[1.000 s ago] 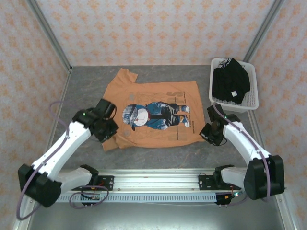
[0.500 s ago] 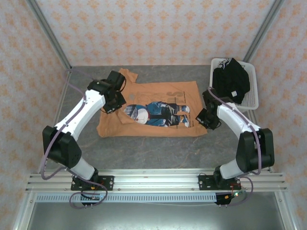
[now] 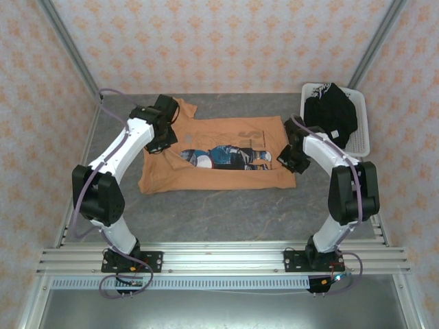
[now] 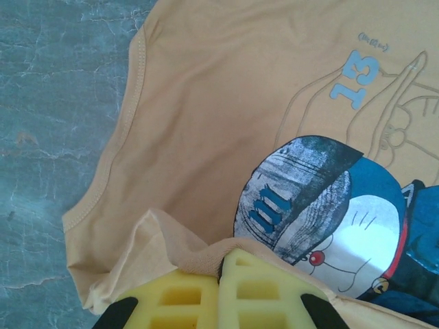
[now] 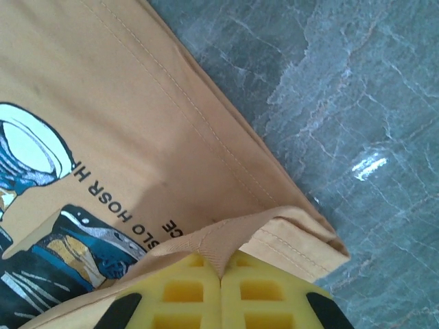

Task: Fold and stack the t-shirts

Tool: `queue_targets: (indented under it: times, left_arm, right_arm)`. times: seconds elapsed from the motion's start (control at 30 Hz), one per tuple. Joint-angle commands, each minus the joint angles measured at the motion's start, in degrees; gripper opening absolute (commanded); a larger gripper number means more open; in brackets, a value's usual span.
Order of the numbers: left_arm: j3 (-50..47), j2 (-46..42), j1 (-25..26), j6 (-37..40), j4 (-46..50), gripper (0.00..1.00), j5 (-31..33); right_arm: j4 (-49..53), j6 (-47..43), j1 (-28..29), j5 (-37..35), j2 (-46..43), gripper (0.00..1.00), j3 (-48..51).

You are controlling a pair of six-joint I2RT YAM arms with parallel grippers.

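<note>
The step in hand looks like folding the orange tee [image 3: 226, 179] in half, near edge over toward the table's [image 3: 226, 216] far edge; done well, both arms travel level and together, hold that edge taut between them, and lay it square before letting go. The left gripper [image 4: 221, 264] is clenched on a bunched fold at the tee's left side; the right gripper [image 5: 221, 269] pinches a doubled edge at its right side; the tee lies mid-table, black tees [image 3: 328, 118] in the basket [image 3: 362, 140] at the far right corner.
</note>
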State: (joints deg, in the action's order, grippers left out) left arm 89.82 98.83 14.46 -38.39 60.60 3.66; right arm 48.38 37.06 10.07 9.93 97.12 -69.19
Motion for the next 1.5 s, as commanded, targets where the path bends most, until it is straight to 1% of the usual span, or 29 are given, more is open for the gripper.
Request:
queue_targets:
  times: [0.0,0.27,0.53,0.73,0.93,1.17,1.23,1.3,1.33,1.37,1.4,1.43,1.47]
  left_arm:
    - [2.3,0.9,-1.0,2.3,-0.5,0.00,3.4]
    - [4.8,4.4,-1.1,4.8,-2.9,0.00,1.9]
    - [8.9,8.8,-1.3,5.4,-0.2,0.00,4.1]
    - [8.8,10.2,-2.1,5.1,0.6,0.00,5.7]
    - [8.5,10.2,-3.0,5.2,0.1,0.00,5.8]
    - [8.4,13.1,-3.3,5.4,-0.4,0.00,5.2]
    - [8.7,13.6,-3.4,5.6,-0.6,0.00,4.8]
    - [9.0,14.0,-3.6,5.6,-0.6,0.00,4.6]
    - [9.2,14.0,-3.7,5.5,-0.5,0.00,4.3]
    - [9.5,14.0,-3.8,5.4,-0.4,0.00,4.2]
    - [9.7,13.8,-3.8,5.2,-0.1,0.06,4.2]
    - [9.8,13.2,-3.9,5.1,0.1,0.18,4.2]
    - [9.6,12.4,-3.9,5.0,0.3,0.27,4.2]
  right_arm:
    - [0.3,0.9,-0.3,-3.2,1.6,0.00,-2.4]
    - [0.6,1.3,-0.3,-3.8,3.0,0.00,-3.8]
    - [0.3,1.2,-0.4,-3.7,4.6,0.00,-4.4]
    - [0.4,1.2,-0.4,-4.6,6.4,0.00,-5.7]
    - [0.5,1.4,-0.4,-5.6,7.7,0.00,-7.1]
    - [-3.0,1.7,-0.4,-7.5,5.4,0.00,-6.1]
    - [-4.2,1.2,-0.4,-7.6,5.0,0.04,-6.0]
    - [-4.4,0.6,-0.4,-7.7,5.4,0.06,-6.6]
    - [-4.1,0.2,-0.3,-7.9,5.8,0.10,-7.3]
    - [-3.7,-0.1,-0.3,-8.1,6.1,0.15,-7.7]
    - [-3.4,-0.5,-0.3,-8.2,6.2,0.24,-8.0]
    - [-3.2,-0.7,-0.4,-8.5,5.9,0.33,-8.4]
    - [-3.1,-0.7,-0.3,-8.8,5.2,0.37,-8.3]
